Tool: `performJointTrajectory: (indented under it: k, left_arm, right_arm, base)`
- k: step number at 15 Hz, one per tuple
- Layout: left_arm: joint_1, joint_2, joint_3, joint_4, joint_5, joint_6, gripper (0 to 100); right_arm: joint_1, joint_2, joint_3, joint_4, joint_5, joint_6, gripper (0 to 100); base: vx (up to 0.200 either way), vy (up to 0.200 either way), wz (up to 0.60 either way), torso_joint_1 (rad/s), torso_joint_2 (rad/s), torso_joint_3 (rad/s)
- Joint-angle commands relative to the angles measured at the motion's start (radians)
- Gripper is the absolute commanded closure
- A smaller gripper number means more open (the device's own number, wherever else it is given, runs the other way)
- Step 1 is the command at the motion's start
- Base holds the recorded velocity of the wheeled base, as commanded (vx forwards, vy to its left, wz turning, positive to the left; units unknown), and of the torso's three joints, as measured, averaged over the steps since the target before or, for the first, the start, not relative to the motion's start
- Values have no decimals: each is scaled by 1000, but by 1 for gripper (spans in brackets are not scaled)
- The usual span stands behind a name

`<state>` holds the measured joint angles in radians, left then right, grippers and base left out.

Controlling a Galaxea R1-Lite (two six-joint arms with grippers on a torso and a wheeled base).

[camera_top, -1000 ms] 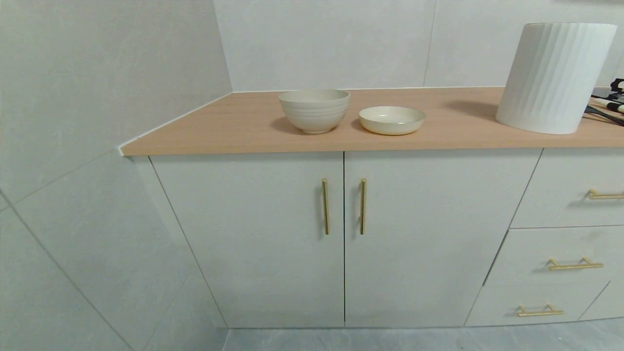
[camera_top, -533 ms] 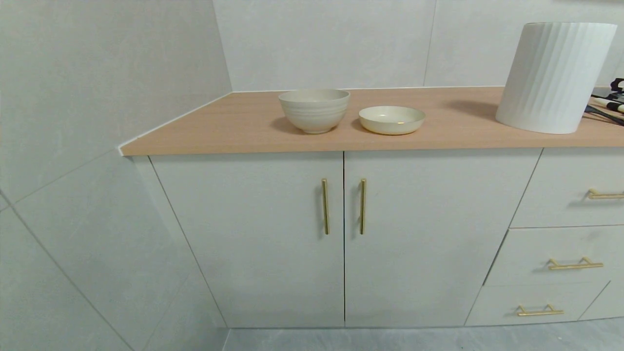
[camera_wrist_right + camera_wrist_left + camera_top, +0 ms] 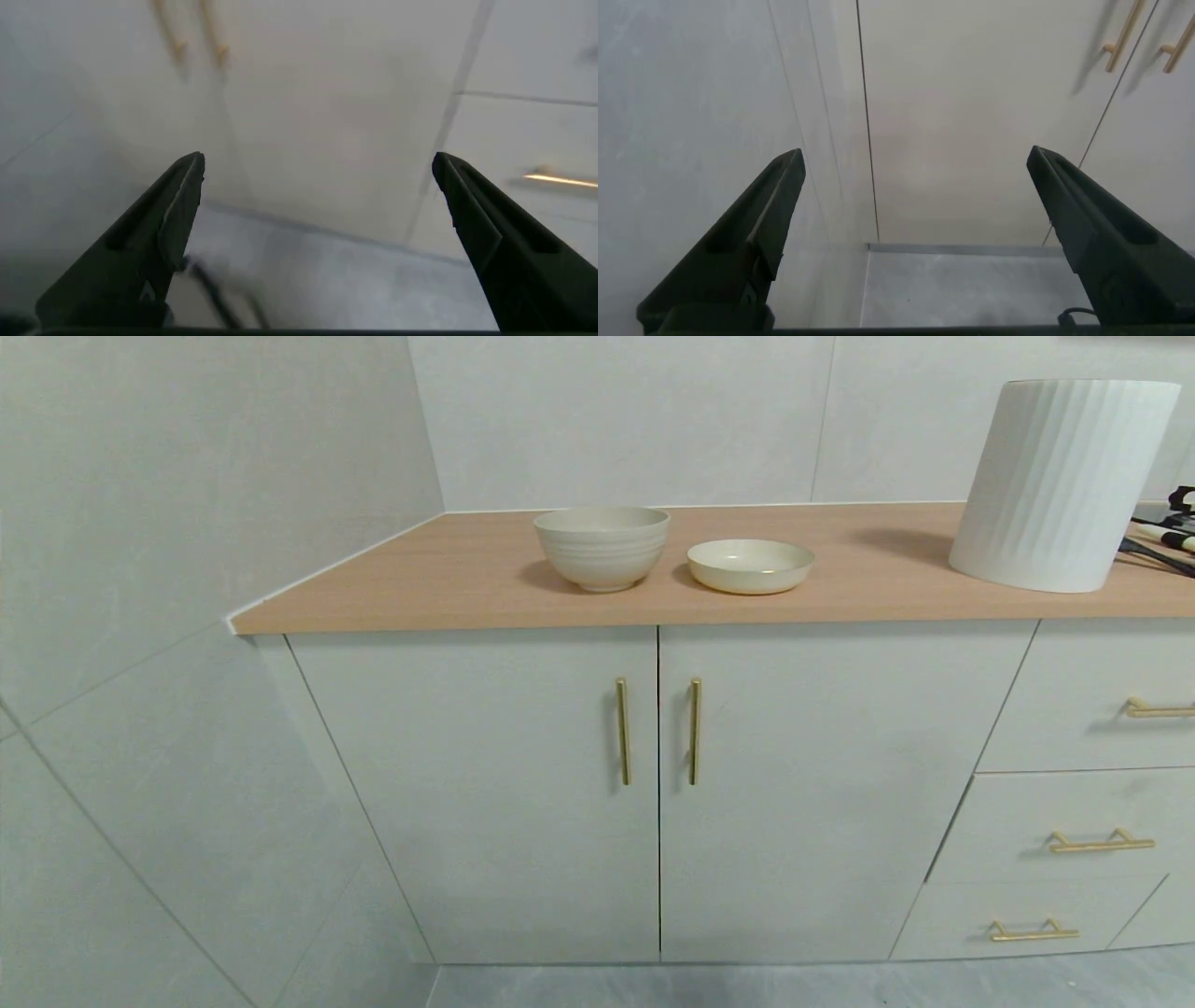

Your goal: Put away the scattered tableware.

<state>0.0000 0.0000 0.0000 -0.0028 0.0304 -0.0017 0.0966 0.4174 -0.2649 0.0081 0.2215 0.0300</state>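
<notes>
Head view: ribbed beige bowl (image 3: 602, 546) and shallow cream dish (image 3: 751, 566) sat upright on the wooden tabletop (image 3: 448, 579), close to each other but not touching, with the bowl on the robot's left of the dish. Both were near the front edge, roughly above the seam between the left cabinet door (image 3: 485, 784) and the right cabinet door (image 3: 822, 784). Each door had a vertical gold handle, one at (image 3: 623, 731) and one at (image 3: 695, 731), and both doors were shut. A tall white ribbed container (image 3: 1060, 485) stood well apart to the right, with dark-handled utensils (image 3: 1162, 537) just beyond it at the edge. A drawer stack (image 3: 1102, 695) with gold pulls was under that end. Left wrist view: left tool (image 3: 913, 159) was spread wide and held nothing. It sat low, facing the left door beside the wall, with grey floor (image 3: 962, 280) below it. Right wrist view: right tool (image 3: 316, 161) was also spread wide and held nothing. It faced the right door and the drawers, where a drawer pull (image 3: 561, 177) was visible. Neither tool touched the tableware.
</notes>
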Motion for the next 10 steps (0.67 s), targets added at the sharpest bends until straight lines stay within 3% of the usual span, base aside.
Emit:
performJointTrajectory:
  k: [1,4,10]
  left_arm:
    - [0,2,0,0,0,-1,0]
    - [0,2,0,0,0,-1,0]
    - [0,0,0,0,2,-1,0]
  right_arm:
    - [40,300,-94,-23,29,5,0]
    - [51,544,-151,-102,13,7,0]
    - [216,965,-192,-471,12,10,0]
  base:
    - [0,0,0,0,0,0]
    - [0,0,0,0,0,0]
    - [0,0,0,0,0,0]
